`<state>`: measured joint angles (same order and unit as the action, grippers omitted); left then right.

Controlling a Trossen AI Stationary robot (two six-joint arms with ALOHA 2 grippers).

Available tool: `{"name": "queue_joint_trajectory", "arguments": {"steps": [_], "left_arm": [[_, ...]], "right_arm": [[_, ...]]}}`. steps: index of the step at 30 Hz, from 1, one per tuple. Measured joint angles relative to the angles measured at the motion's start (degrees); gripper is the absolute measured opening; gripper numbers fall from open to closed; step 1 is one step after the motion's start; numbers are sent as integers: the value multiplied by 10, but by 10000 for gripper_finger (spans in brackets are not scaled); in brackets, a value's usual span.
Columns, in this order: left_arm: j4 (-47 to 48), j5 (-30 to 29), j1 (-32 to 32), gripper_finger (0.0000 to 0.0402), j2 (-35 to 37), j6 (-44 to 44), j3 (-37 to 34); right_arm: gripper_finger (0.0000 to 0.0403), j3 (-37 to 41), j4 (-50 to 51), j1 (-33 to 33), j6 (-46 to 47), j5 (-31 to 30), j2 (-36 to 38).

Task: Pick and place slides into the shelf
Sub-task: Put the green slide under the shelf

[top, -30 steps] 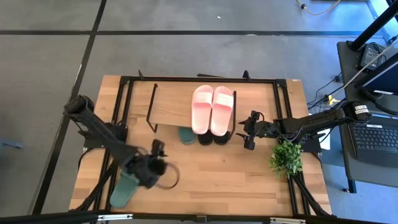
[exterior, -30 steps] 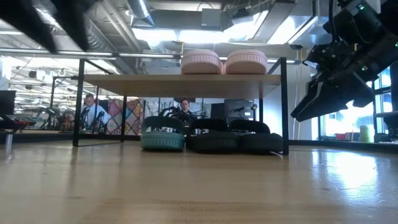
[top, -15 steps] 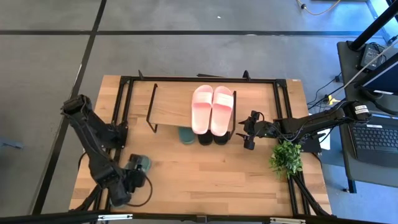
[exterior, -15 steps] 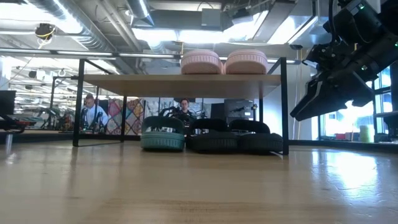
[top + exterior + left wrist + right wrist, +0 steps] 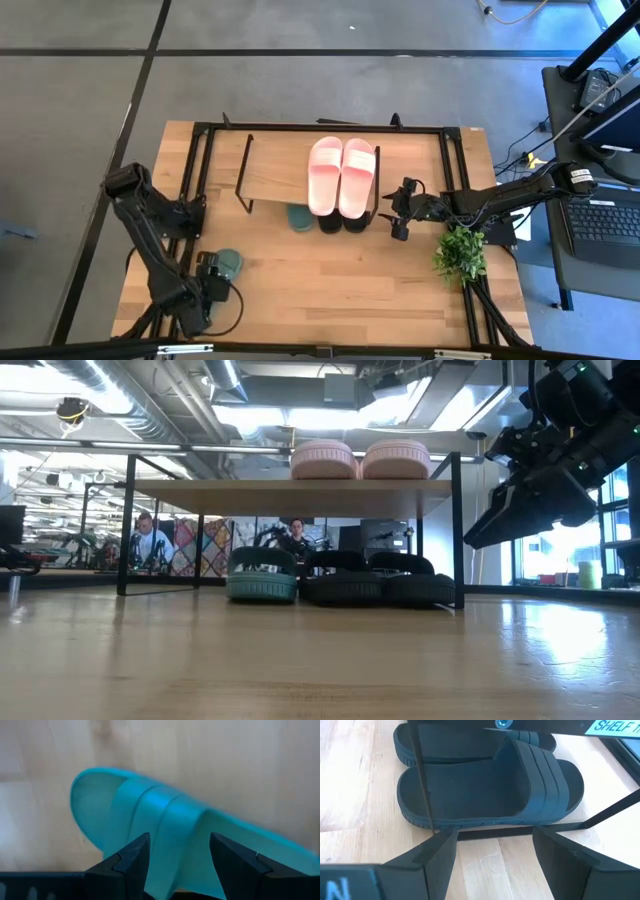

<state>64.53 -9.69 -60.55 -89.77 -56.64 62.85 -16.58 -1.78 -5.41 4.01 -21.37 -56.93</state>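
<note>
One dark green slide lies flat on the table near its near-left corner; in the high view only its end shows beside my left arm. My left gripper hangs open over it, pointing down, one finger on each side of the strap. The shelf carries the pink slides on its top board. Under it on the table stand the other green slide and the black slides. My right gripper waits open at the shelf's right end.
A small potted plant stands near the table's right edge, close to my right arm. Bare tabletop stretches between the shelf and the near edge. People sit in the room behind the shelf.
My left gripper has swung toward the table's near-left corner, come down a little and rolled about its own axis, ending over the green slide. It stays open. The slide lies where it was.
</note>
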Motion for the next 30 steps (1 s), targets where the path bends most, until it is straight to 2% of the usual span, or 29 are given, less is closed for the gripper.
{"name": "queue_joint_trajectory", "arguments": {"steps": [6,12,30], "left_arm": [[24,17,0,197,-50,-1,0],[81,32,-3,197,-87,-40,0],[64,28,-2,197,-89,-44,0]], "right_arm": [[259,0,-2,0,0,0,0],[259,0,-2,0,0,0,0],[259,0,-1,0,0,0,0]]}}
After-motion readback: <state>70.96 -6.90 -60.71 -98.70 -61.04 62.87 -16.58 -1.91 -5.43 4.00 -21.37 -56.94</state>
